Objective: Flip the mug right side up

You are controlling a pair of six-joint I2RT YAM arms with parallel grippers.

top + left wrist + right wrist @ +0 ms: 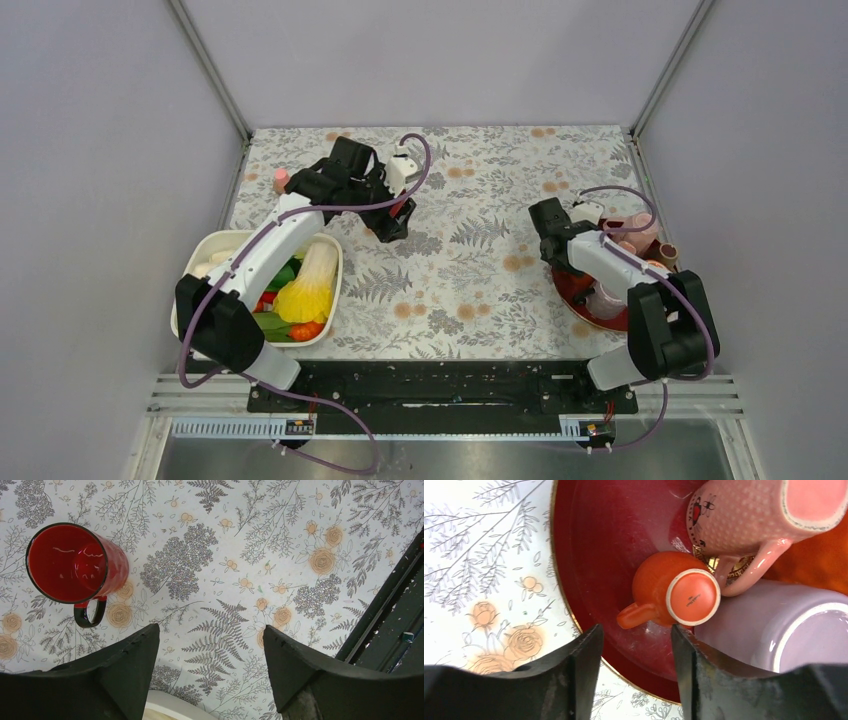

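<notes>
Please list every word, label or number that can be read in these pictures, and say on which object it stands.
Small dark print on the white base of the orange mug: too small and blurred to read.
Dark emblem on the pink mug: a picture, with no legible letters.
No other text shows in any view.

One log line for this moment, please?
left gripper open | red mug upright | right gripper open | orange mug upside down on red plate
</notes>
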